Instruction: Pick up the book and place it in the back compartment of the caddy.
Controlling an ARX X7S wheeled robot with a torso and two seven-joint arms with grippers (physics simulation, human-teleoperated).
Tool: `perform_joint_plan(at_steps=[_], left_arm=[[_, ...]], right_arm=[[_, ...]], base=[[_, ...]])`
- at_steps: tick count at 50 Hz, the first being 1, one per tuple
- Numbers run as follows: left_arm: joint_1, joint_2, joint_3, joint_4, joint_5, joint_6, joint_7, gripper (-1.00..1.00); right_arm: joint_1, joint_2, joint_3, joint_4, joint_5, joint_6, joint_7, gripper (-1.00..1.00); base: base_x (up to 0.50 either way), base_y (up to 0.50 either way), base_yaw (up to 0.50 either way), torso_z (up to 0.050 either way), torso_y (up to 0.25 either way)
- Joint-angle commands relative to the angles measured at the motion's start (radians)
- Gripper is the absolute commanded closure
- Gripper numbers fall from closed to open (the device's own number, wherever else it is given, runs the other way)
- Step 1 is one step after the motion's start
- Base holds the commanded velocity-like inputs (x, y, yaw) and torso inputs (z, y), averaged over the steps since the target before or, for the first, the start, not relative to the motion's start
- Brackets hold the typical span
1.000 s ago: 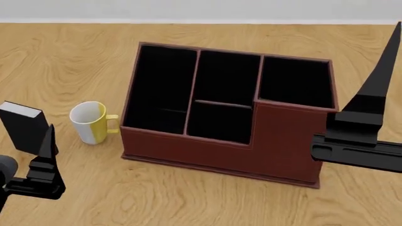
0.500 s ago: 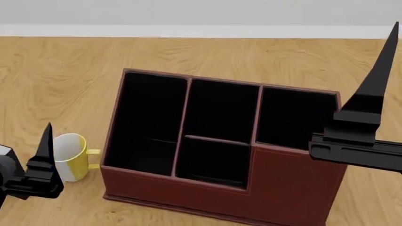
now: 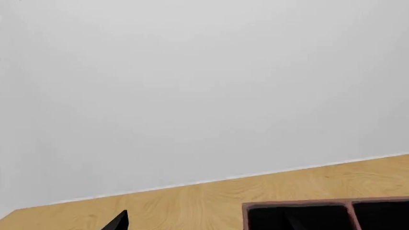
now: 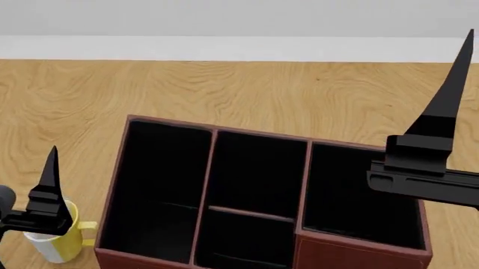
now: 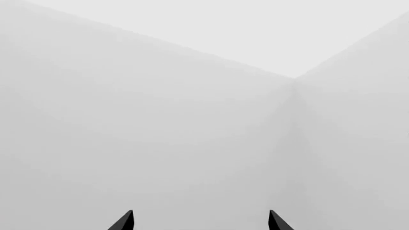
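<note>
The book does not show in any of our current views, so we cannot say where it lies or whether anything holds it. In the head view we see the caddy (image 4: 262, 196), reddish-brown with black lining, sitting on a light wooden surface (image 4: 224, 89) with swirling grain. Its near edge runs out of the bottom of the view. Two long cells flank a middle column, which a low divider splits into a far cell and a near cell (image 4: 243, 244); the near one is cut off by the edge of the view, so we cannot compare their sizes or tell which is the back compartment.

A mug (image 4: 56, 241), white and yellow outside with a yellow handle, stands just left of the caddy, apart from it. The left gripper (image 4: 45, 202) hangs in front of the mug at the near left; only one pointed black finger shows there, but the left wrist view catches both fingertips well apart, so its jaws stand open. That wrist view also shows a corner of the caddy (image 3: 294, 207) on the wood.

The right gripper (image 4: 438, 151) hovers over the caddy's right side. In the right wrist view its two fingertips (image 5: 126, 221) stand well apart with nothing between them, facing a bare room corner.

Beyond the wood, a pale strip (image 4: 239, 49) meets a plain grey-white wall (image 3: 191, 86).
</note>
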Motion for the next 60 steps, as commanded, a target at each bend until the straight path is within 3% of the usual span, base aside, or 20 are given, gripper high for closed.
perform_joint_plan(at_steps=[1, 12, 45, 60], left_arm=[[0.005, -0.004, -0.001, -0.001, 0.002, 0.007, -0.004, -1.00], [0.001, -0.004, -0.006, 0.003, -0.002, 0.003, -0.013, -1.00], [-0.002, -0.013, 0.007, 0.007, -0.004, -0.004, -0.021, -1.00], [-0.024, -0.015, -0.007, 0.079, -0.044, -0.098, -0.050, -1.00]], right_arm=[[0.000, 0.003, -0.002, -0.005, -0.003, -0.005, 0.005, -1.00], [-0.017, 0.012, 0.003, -0.010, -0.009, -0.022, 0.008, -1.00], [-0.041, 0.035, 0.011, -0.011, -0.009, -0.055, 0.017, -1.00], [-0.067, 0.044, 0.015, -0.007, -0.021, -0.079, 0.017, -1.00]], base=[[0.00, 0.00, 0.00, 0.000, 0.000], [0.00, 0.00, 0.00, 0.000, -0.009], [0.00, 0.00, 0.00, 0.000, -0.202], [0.00, 0.00, 0.00, 0.000, -0.009]])
